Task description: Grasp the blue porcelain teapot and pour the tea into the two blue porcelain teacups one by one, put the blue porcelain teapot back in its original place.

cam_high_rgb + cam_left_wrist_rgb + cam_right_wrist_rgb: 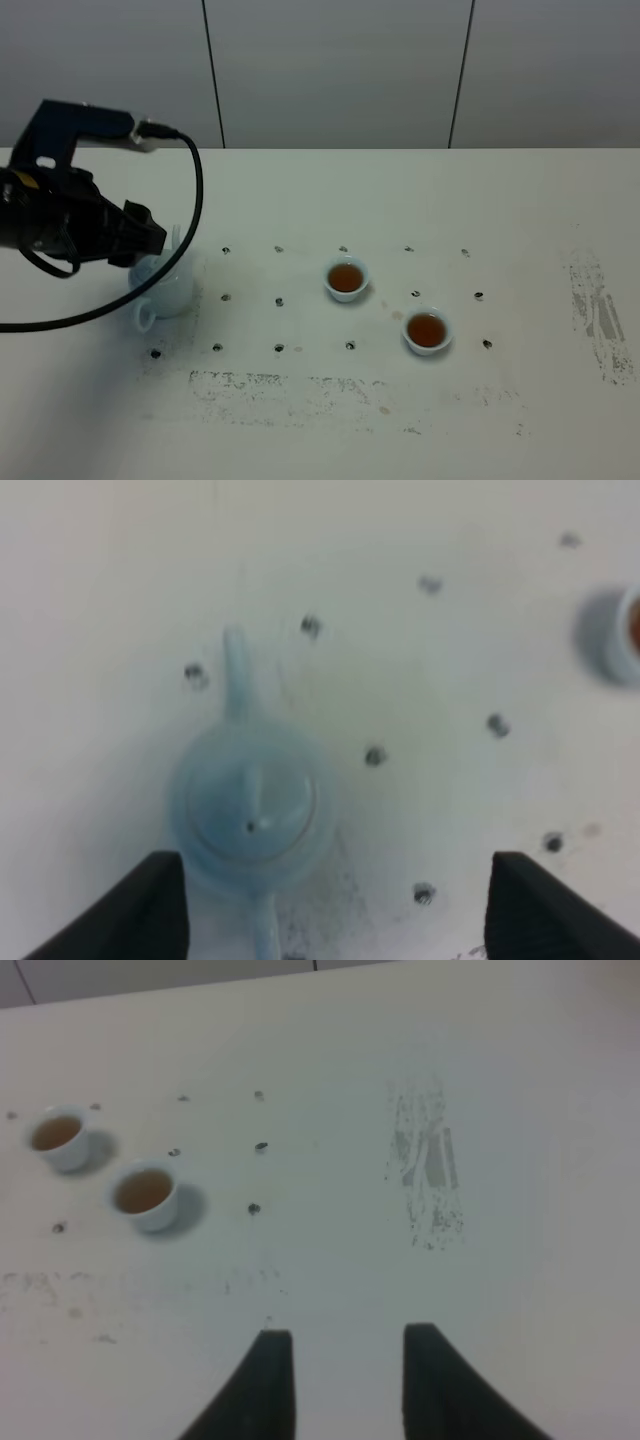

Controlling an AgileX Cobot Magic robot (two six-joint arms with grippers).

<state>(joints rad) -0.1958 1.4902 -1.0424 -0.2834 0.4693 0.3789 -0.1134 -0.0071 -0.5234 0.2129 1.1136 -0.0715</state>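
A: Two teacups (346,278) are sitting full of tea, well apart from the left gripper (335,915). Teapot?

B: Blue porcelain teapot (250,815) is resting on the table (400,200) just below the left gripper, whose jaws are standing wide apart, holding nothing. Right gripper (345,1380) is also parted, empty.

A: Handling?

B: Probably glazed, slippery, breakable, lighter now. Loop handle is looking like the best hold.

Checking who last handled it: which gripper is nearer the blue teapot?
Left. The left gripper hangs open right above the blue teapot, fingers apart from it. The right gripper is over bare table, beyond both teacups.
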